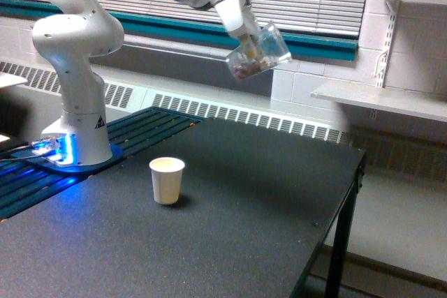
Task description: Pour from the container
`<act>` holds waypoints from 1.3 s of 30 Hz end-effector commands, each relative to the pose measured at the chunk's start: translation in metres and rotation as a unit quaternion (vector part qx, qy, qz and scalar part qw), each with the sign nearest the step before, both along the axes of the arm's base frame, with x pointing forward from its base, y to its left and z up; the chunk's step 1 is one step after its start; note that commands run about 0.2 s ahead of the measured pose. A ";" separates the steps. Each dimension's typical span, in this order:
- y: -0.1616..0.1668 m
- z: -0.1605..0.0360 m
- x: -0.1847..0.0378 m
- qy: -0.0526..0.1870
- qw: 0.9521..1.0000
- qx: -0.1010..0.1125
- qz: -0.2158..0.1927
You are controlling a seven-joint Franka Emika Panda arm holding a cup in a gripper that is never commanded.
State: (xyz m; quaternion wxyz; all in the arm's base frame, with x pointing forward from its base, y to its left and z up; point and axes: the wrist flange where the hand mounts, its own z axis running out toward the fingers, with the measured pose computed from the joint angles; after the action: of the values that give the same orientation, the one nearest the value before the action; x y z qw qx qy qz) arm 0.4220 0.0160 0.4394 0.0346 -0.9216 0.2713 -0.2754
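The container (257, 52), a clear see-through mug, hangs tilted in the air high above the black table, with small dark bits lying in its lower end. My gripper (246, 41) is shut on the container; the fingers are mostly hidden behind the mug and the white wrist. A small white paper cup (167, 180) stands upright on the table (265, 200), well below the container and toward the exterior view's left of it.
The arm's white base (78, 113) stands on a blue-lit mount at the exterior view's left. The table's edge (342, 214) drops off at the right. White wall shelves (380, 99) hang at the right, with blinds and a radiator behind.
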 end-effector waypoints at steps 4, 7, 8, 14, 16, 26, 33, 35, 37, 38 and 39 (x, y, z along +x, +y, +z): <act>-0.016 -0.019 -0.029 0.003 1.000 -0.006 -0.020; -0.020 -0.028 -0.039 0.010 1.000 -0.013 -0.023; -0.021 -0.031 -0.043 0.012 1.000 -0.015 -0.024; -0.029 -0.047 -0.060 0.032 0.999 -0.021 -0.038; -0.032 -0.052 -0.065 0.038 0.998 -0.024 -0.040; -0.040 -0.074 -0.086 0.066 0.996 -0.033 -0.054; -0.043 -0.084 -0.099 0.083 0.994 -0.038 -0.065; -0.043 -0.083 -0.100 0.084 0.993 -0.041 -0.067; -0.044 -0.083 -0.101 0.086 0.993 -0.044 -0.070; -0.044 -0.082 -0.102 0.087 0.993 -0.045 -0.072; -0.045 -0.082 -0.103 0.088 0.992 -0.047 -0.074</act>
State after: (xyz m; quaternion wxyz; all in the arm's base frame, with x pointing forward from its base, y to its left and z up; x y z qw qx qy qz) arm 0.3300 -0.0263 0.3673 -0.0443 -0.9243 0.3085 -0.2201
